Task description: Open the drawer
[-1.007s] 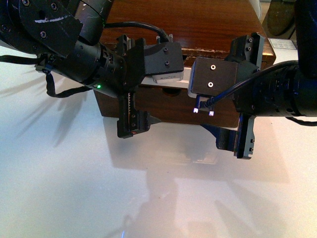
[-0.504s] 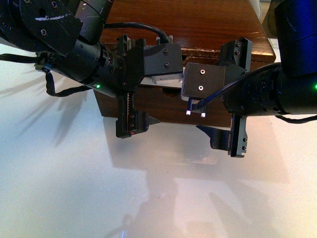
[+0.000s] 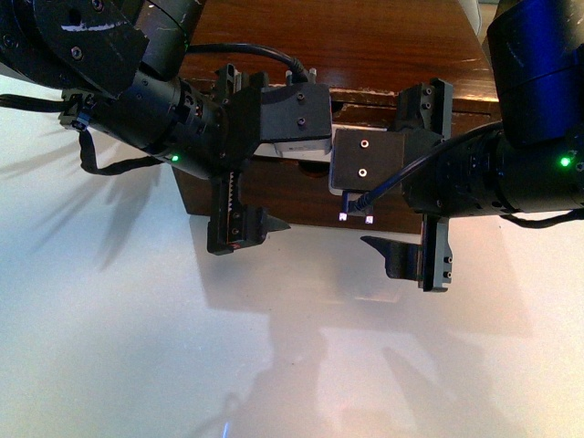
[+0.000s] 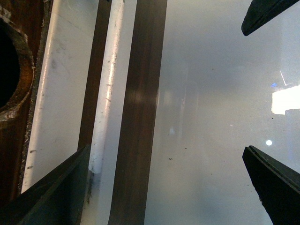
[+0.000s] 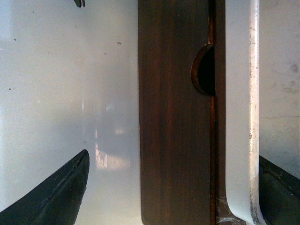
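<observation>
The left end effector [image 4: 166, 149] is spread wide, with nothing gripped between its dark fingers [image 4: 47, 197]. The right end effector [image 5: 172, 154] is equally wide and also empty. In the front view the two arms meet in the upper middle of the frame, and their boxy wrist camera housings [image 3: 365, 160] almost touch. These housings and the arms cover most of the front of the dark wooden unit [image 3: 365, 36] behind them. A glossy white surface [image 3: 274, 365] fills the lower half of that view and shows only shadows and reflections.

The front view does not show how far the drawer [image 5: 173, 93] stands out, because the arms hide its handle there. In the left wrist view a dark pointed tip [image 4: 262, 14] cuts in at the frame edge, and what it belongs to is unclear.

The right wrist view shows the drawer's dark-brown wood running between the spread fingers. Its semicircular notch [image 5: 204, 70] and white bar handle [image 5: 241, 93] lie towards one finger. The left wrist view shows the handle just beside one finger, not gripped.
</observation>
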